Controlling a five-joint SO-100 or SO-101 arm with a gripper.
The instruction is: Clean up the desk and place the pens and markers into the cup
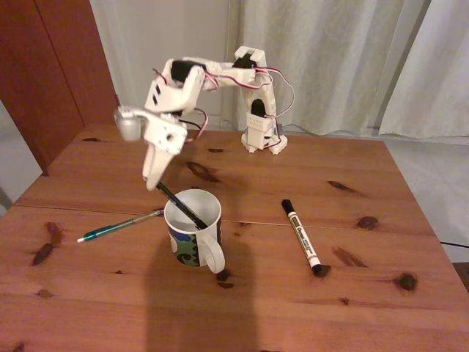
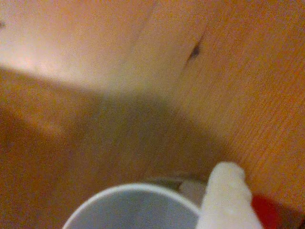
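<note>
The white cup (image 1: 192, 242) with its swirl pattern stands on the desk (image 1: 308, 308) near the middle. My gripper (image 1: 154, 180) hovers just above and left of the rim, part open at the top of the black pen (image 1: 179, 205). That pen slants down into the cup. In the wrist view one white finger (image 2: 224, 198) shows beside the pen's red end (image 2: 264, 212), above the cup's rim (image 2: 133, 190). The teal-green pen (image 1: 121, 227) lies flat left of the cup. The white marker (image 1: 302, 236) lies to the cup's right.
The arm's base (image 1: 262, 136) stands at the back of the desk, in front of pale curtains. A dark wooden panel rises at the back left. The desk's edges run close on the left and right.
</note>
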